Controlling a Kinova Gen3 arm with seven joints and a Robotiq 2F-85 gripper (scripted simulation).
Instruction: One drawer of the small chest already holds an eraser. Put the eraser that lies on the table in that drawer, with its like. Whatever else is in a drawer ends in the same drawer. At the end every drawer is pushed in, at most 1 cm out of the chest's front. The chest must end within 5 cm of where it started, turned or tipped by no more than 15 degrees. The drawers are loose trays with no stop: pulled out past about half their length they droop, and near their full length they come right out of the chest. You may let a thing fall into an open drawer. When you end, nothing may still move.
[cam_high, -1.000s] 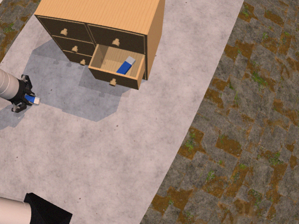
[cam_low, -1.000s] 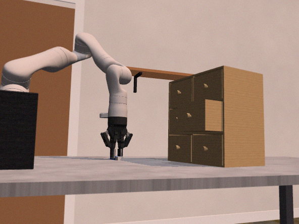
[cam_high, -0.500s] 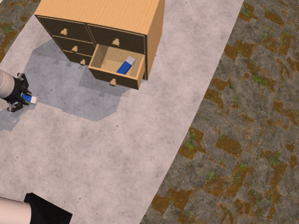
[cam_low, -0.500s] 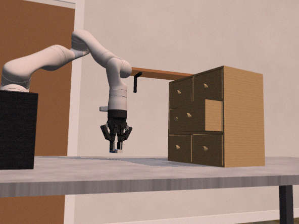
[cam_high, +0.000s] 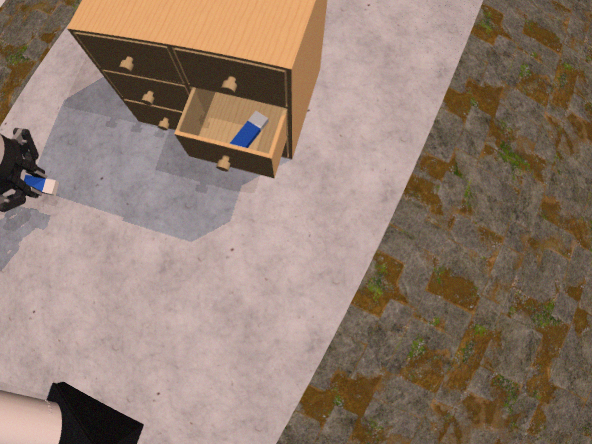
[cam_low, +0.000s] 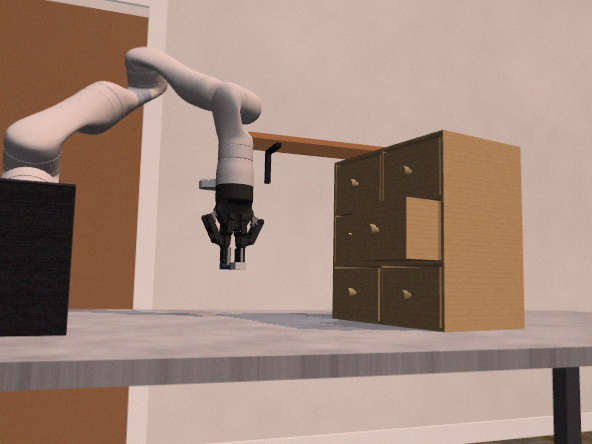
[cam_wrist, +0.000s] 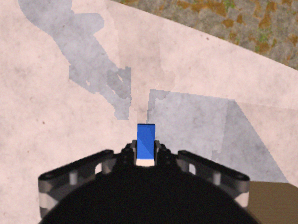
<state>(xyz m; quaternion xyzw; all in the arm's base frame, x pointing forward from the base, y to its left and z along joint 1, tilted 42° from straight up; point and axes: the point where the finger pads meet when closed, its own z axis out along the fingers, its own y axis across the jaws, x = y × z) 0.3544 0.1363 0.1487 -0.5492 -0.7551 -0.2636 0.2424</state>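
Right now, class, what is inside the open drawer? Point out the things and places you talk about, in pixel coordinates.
In the open drawer (cam_high: 227, 155) lies a blue and white eraser (cam_high: 248, 131); the drawer's front hides the floor just behind it.

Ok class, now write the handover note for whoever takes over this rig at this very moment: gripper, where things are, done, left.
Gripper: shut on the loose eraser, held above the table; gripper points down, off to one side of the chest.
Drawer: the open drawer, middle row, has the other eraser inside. The other drawers look shut.
Done: matching drawer open, loose eraser picked up.
Left: carry it over the open drawer, release it inside, push the drawer in gently without shifting the chest, let everything settle.
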